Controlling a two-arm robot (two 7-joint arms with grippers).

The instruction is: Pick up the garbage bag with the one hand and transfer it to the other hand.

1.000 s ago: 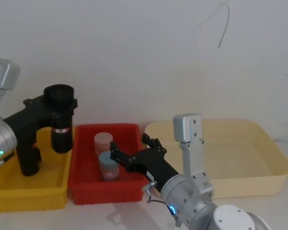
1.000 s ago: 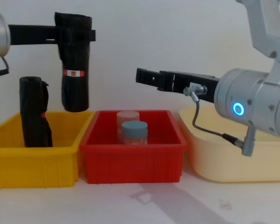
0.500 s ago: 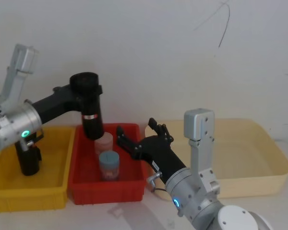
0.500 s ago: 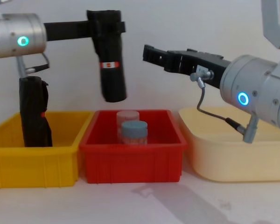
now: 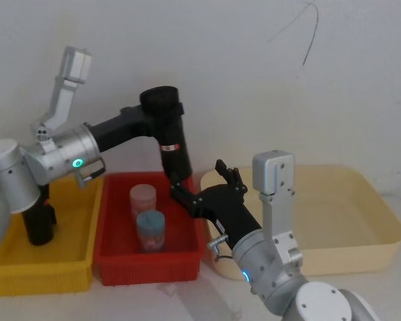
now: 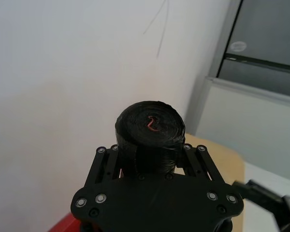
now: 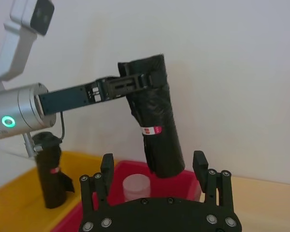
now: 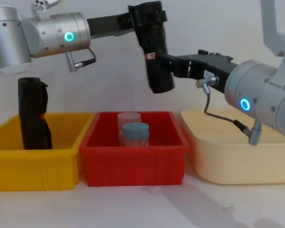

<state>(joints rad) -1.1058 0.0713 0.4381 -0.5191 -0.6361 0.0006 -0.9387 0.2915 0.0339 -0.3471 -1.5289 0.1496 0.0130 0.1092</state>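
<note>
My left claw grips the garbage bag near its top, above the red bin, while my right claw is spread open at the roll's four o'clock.

No legible text in any view.
The red-and-white label band on the garbage bag carries print too small to read. The red mark on the other black roll can't be read either.
</note>
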